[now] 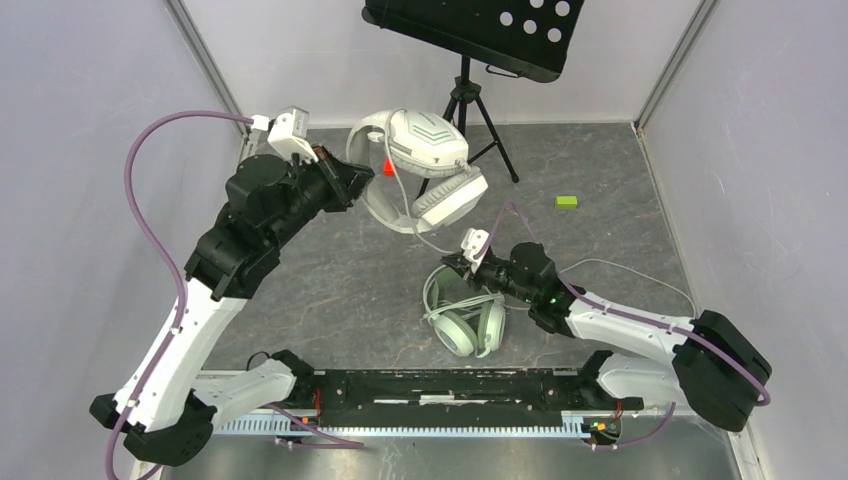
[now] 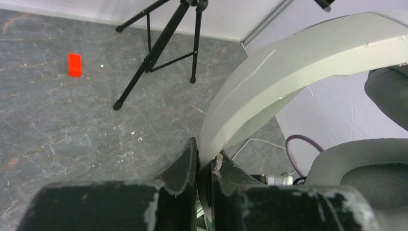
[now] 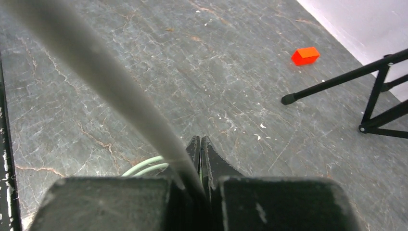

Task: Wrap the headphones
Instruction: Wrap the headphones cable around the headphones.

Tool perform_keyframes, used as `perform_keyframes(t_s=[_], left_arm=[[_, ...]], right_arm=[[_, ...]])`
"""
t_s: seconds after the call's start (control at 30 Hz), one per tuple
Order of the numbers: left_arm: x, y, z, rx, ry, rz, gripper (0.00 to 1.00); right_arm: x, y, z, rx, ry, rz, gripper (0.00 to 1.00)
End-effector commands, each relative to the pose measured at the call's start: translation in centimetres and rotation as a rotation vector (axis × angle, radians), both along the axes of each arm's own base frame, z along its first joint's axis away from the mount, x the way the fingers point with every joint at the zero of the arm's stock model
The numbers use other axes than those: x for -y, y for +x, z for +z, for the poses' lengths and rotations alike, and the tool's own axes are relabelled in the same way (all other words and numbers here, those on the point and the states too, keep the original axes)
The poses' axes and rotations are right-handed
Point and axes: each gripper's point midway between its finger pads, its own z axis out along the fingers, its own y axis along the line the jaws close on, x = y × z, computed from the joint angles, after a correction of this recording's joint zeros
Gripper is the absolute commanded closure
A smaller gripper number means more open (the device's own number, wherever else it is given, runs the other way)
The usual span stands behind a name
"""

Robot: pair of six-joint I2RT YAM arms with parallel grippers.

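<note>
The white-grey headset [image 1: 428, 150] with chevron earcups is held up off the table at the back. My left gripper [image 1: 352, 182] is shut on its headband; in the left wrist view the jaws [image 2: 206, 156] pinch the pale band [image 2: 288, 67], with an earcup cushion [image 2: 365, 168] at right. Its thin pale cable [image 1: 420, 232] runs down to my right gripper [image 1: 456, 262], which is shut on it; the cable [image 3: 96, 77] shows blurred in the right wrist view, entering the closed jaws [image 3: 200, 144]. The mint-green headset [image 1: 466, 318] lies on the table just under the right gripper.
A black tripod stand [image 1: 465, 100] with a tray stands at the back, its legs near the lifted headset. A small green block [image 1: 566, 202] lies at right, a red block [image 2: 74, 64] beneath the headset. A loose pale cable [image 1: 640, 270] loops along the right arm. Walls enclose three sides.
</note>
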Motion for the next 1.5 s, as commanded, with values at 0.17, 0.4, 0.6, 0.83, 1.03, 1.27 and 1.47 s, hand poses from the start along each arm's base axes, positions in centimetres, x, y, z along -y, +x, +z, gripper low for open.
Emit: perform_keyframes(t_s=[0.17, 0.4, 0.6, 0.83, 1.03, 1.27, 1.47], left_arm=[[0.5, -2.4, 2.9, 0.052, -0.013, -0.111, 0.98], [2.4, -3.9, 1.9, 0.044, 0.055, -0.278, 0.98], [3.7, -5.5, 0.2, 0.032, 0.116, -0.428, 0.98], [5.6, -7.6, -1.4, 0.034, 0.147, -0.637, 0.98], [6.1, -8.1, -2.2, 0.029, 0.163, -0.697, 0.98], [6.8, -9.9, -3.9, 0.023, 0.219, -0.855, 0.98], [7.0, -9.4, -8.0, -0.031, 0.447, -0.839, 0.98]], right_arm=[[2.7, 1.3, 3.0, 0.061, 0.138, -0.043, 1.00], [4.3, 2.6, 3.7, 0.050, 0.179, -0.076, 0.96], [4.9, 4.2, 5.8, 0.061, 0.245, -0.089, 0.95], [5.1, 5.9, 7.0, 0.056, 0.278, -0.115, 0.87], [5.6, 7.1, 8.6, 0.096, 0.303, -0.148, 0.85], [5.5, 8.7, 11.0, 0.097, 0.335, -0.138, 0.88], [5.5, 9.8, 11.9, 0.046, 0.328, -0.116, 0.90]])
